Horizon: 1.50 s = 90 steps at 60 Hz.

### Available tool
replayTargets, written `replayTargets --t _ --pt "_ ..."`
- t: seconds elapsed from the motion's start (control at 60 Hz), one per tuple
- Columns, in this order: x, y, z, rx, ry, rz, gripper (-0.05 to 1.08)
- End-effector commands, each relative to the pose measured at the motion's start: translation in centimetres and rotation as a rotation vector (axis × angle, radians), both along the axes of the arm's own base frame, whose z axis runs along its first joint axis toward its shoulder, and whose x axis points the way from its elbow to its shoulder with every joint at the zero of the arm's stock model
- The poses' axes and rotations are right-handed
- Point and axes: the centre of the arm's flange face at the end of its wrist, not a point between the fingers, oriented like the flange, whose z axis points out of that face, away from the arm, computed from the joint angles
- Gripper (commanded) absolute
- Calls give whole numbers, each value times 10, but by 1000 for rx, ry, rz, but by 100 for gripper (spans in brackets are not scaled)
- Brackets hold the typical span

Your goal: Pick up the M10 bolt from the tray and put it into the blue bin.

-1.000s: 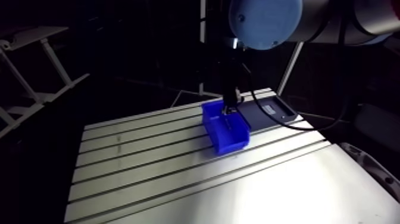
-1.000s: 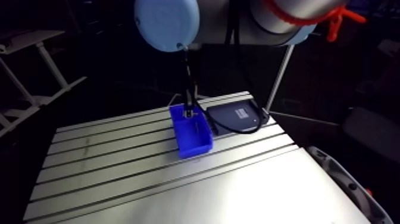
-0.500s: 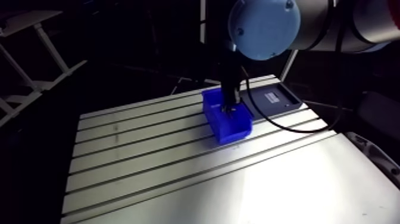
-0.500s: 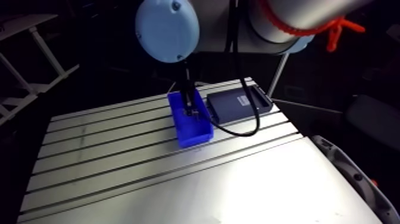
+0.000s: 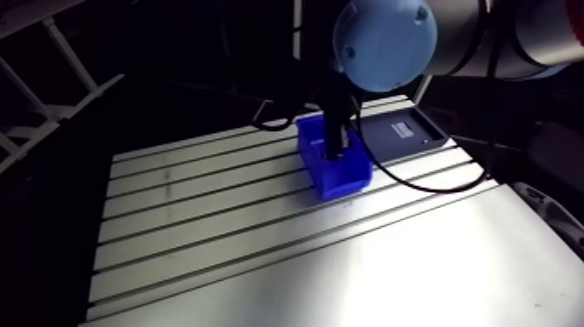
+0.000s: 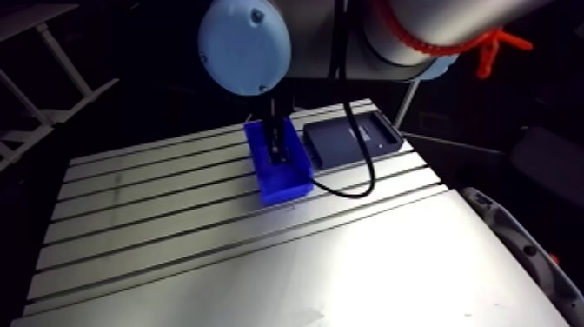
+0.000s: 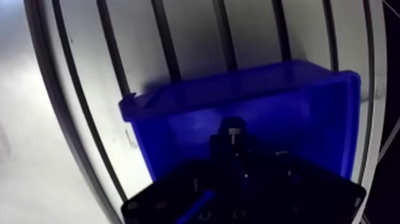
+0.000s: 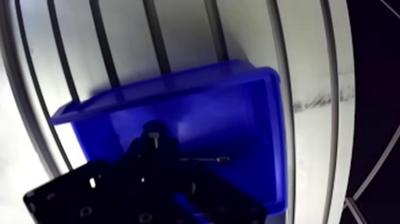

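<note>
We find the bin (image 5: pixel 344 183) standing on the table (image 5: pixel 217 228), toward the far edge and right of the middle as the arm view shows it, its length running from far to near. The tray (image 5: pixel 401 136) lies flat on the table just beside the bin, on its right, at the far right corner. The claw (image 7: pixel 233 134) hangs from above inside the bin's open top. In the wrist view its tip sits within the bin's walls, over the floor.

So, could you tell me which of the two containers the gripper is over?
The blue bin: the gripper hangs right over its inside, while the dark flat tray lies beside the bin, clear of the gripper.
</note>
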Motion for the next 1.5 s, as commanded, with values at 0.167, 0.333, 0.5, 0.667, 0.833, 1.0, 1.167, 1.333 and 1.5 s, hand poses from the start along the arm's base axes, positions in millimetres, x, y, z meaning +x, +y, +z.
replayTargets --t 0.167,0.333,0.5,0.667,0.833,1.0,1.167,1.333,1.5 --pt "-1 -1 -11 -2 -9 -12 99" --pt "0 -2 -13 -3 -13 -16 99" --pt "0 -2 -15 -3 -17 -21 99" --pt "-1 -6 -15 -2 -17 -15 98" --pt "-1 -6 -15 -3 -17 -16 83" --pt "0 -6 -16 -1 -18 -24 54" --pt "0 -6 -14 -1 -14 -25 34" --pt "0 -5 -7 8 -6 -26 2" --pt "3 -6 12 23 24 -26 1"
